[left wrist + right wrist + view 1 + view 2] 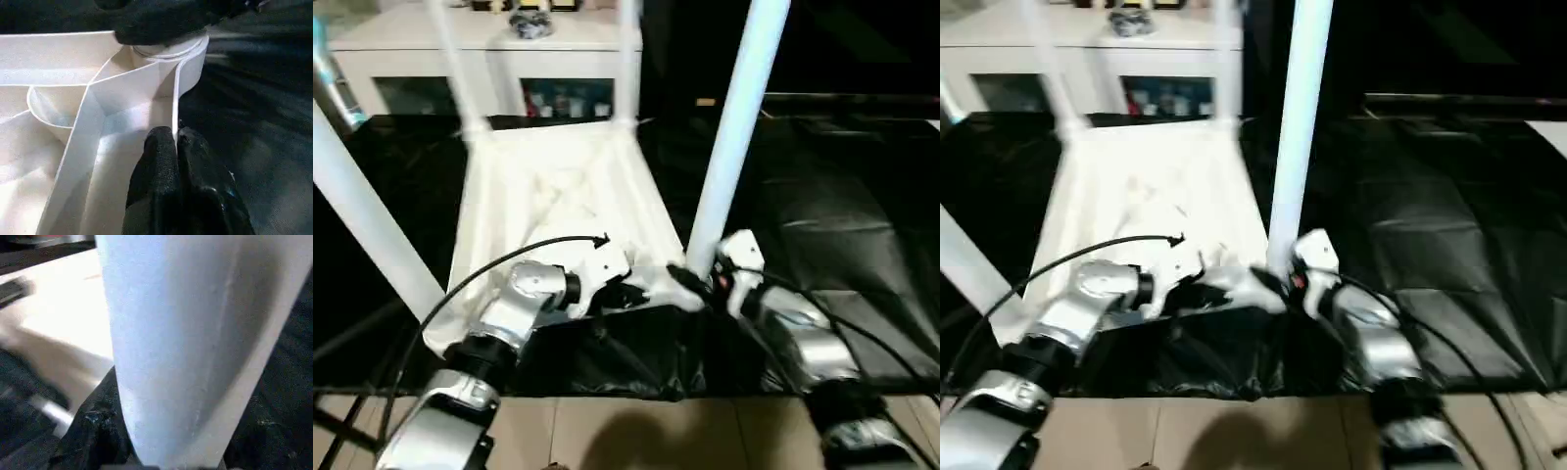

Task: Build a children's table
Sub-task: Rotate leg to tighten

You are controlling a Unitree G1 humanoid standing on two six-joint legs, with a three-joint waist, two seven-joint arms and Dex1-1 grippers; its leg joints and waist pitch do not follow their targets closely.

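Black sheeting [862, 225] covers the work surface, and behind it stands a white glass-door cabinet [489, 69] with small items on its shelves. On the sheeting lies the white plastic rectangular tabletop [558, 211], ribbed underside up, with long white cylindrical legs rising from its corners; two far ones and one at the near left [367, 220] look already seated.

The fourth white leg [736, 127] stands at the near right corner, leaning a little to the right as it rises. The right gripper [690, 284] is clamped around its lower end, black fingers [93, 431] showing on either side of the shaft just above the rounded corner socket [168, 54]. The left gripper [175, 147] is pinching the thin side wall of the tabletop beside that same socket, its two fingers pressed together on the rim, steadying the top.

What matters next is the leg's long axis against the socket: it runs nearly upright, and the socket lies directly below the right gripper. I would judge the leg needs straightening and a push straight down, the right arm being the one placed to do it.
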